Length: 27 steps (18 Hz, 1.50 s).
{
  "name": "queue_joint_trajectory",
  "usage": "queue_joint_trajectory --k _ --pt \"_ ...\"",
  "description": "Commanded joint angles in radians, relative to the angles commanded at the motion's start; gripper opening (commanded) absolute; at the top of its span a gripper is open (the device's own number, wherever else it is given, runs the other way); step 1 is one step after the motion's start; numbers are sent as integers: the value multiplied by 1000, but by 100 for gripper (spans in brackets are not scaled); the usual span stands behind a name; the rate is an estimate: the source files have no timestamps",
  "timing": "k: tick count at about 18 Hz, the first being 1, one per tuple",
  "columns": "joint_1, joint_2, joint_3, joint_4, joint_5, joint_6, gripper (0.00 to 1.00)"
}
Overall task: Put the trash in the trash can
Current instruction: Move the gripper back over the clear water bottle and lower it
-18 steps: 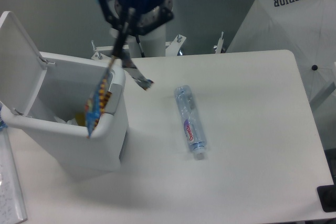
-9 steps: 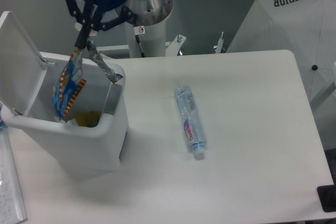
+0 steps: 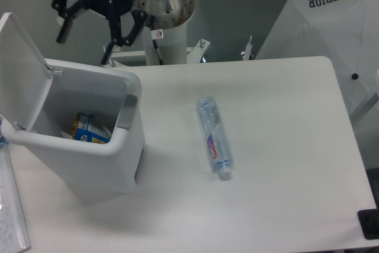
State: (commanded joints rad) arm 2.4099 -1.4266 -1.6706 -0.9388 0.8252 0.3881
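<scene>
The blue snack bag (image 3: 90,129) with orange-yellow edges lies inside the white trash can (image 3: 118,164), whose flip lid (image 3: 18,69) stands open at the left. A slim clear bottle (image 3: 214,138) with a pink-purple label lies on its side on the white table, right of the can. My gripper (image 3: 84,41) hangs open above the can's back edge, fingers spread wide, with nothing between them.
The robot's white base column (image 3: 169,25) stands behind the table. A white folded umbrella marked SUPERIOR (image 3: 331,34) leans at the right. A paper sheet (image 3: 12,217) lies at the left edge. A dark object (image 3: 370,223) sits at the bottom right corner.
The gripper opened and let go of the snack bag, which dropped into the trash can. The gripper also came down and shifted slightly left. The bottle has not moved.
</scene>
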Motion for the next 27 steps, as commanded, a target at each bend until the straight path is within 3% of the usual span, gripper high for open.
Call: queue_joint_trajectory --k 4,10,14,19,23,27 --pt "118 -5 -2 2 32 11 100" --pt "184 -118 90 -8 38 -2 100" --pt "241 -207 94 -20 43 -3 100" --pt "232 -360 133 -115 303 6 100" --pt "204 -469 201 -265 408 34 100" --pt "170 -566 218 -282 540 61 100"
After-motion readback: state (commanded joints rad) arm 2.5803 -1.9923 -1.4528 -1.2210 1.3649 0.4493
